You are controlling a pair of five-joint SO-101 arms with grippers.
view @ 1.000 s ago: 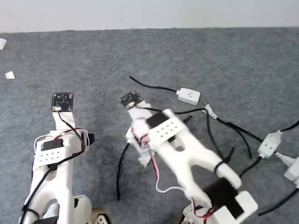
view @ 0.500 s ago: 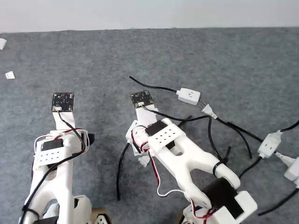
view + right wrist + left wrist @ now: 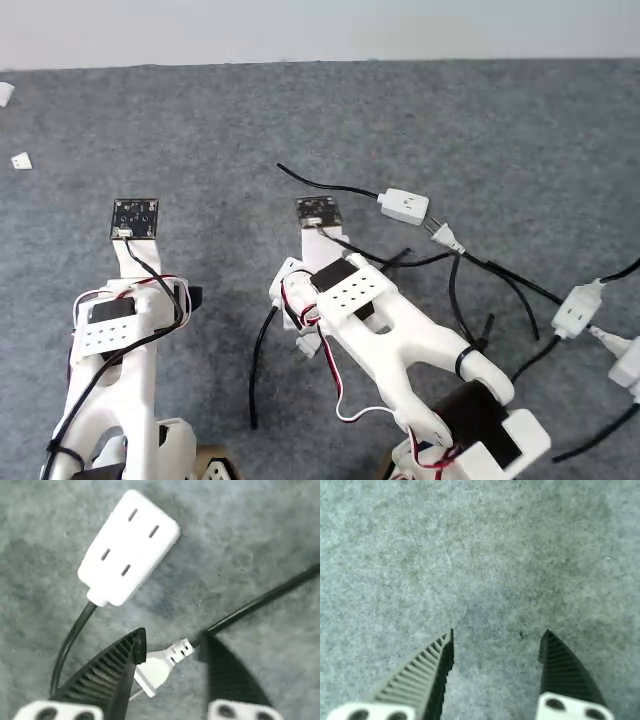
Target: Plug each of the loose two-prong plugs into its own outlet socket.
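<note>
A white outlet socket (image 3: 405,205) lies on the grey carpet with its black cord trailing left. A loose white two-prong plug (image 3: 445,237) rests just right of it. In the right wrist view the outlet socket (image 3: 129,547) lies slots-up beyond my right gripper (image 3: 171,636). That gripper is open, and the plug (image 3: 155,669) and its black cable (image 3: 260,600) lie between the fingers, close to one finger (image 3: 107,672). My left gripper (image 3: 499,637) hangs open over bare carpet. In the high view the right arm (image 3: 350,290) stands mid-table and the left arm (image 3: 115,330) at the left.
Two more white outlet sockets (image 3: 575,310) (image 3: 628,362) lie at the right edge amid tangled black cables (image 3: 480,300). Another black cable (image 3: 260,350) curves beside the right arm. Small white scraps (image 3: 20,160) sit far left.
My right arm's wrist has swung to the right, toward the outlet socket and the plug. The black cable by it shifted a little. The left arm has kept still.
</note>
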